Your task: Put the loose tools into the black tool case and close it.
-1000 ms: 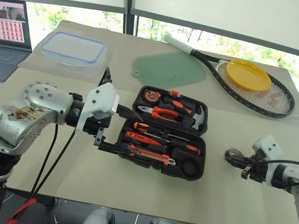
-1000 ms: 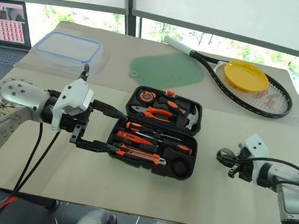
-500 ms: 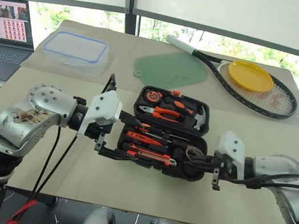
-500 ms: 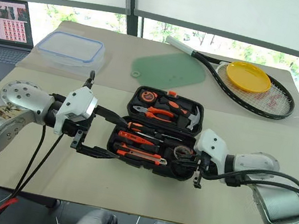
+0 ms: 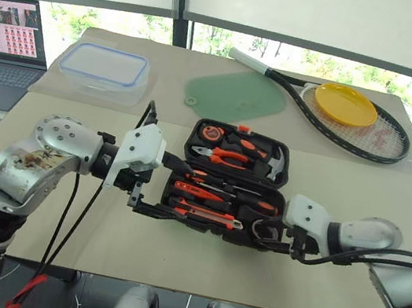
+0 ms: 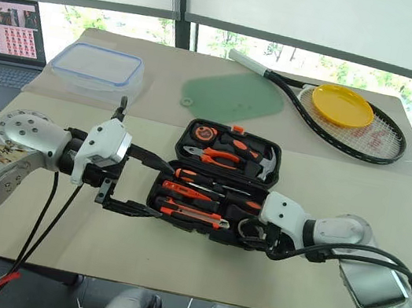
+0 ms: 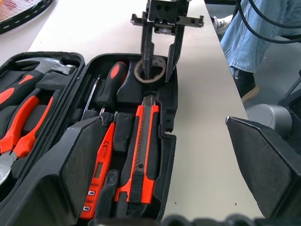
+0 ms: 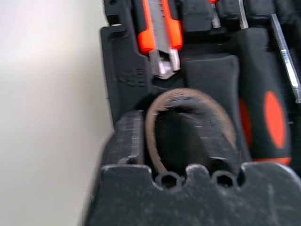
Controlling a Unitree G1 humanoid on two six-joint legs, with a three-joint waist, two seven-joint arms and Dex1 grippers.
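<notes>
R hand (image 7: pixel 159 70) fingers astride dark tape roll (image 7: pixel 150 71), moulded black plastic case (image 7: pixel 170 141), L hand (image 5: pixel 160 186) apart

Bright, even daylight from windows (image 5: pixel 117 23) behind counter (image 5: pixel 312 276); shadows soft. Head views sharp. Right wrist view blurred, close tape roll (image 8: pixel 188 127) out of focus.

Head eyes look down; wrist cameras closely face the black tool case (image 7: pixel 169 136).
</notes>
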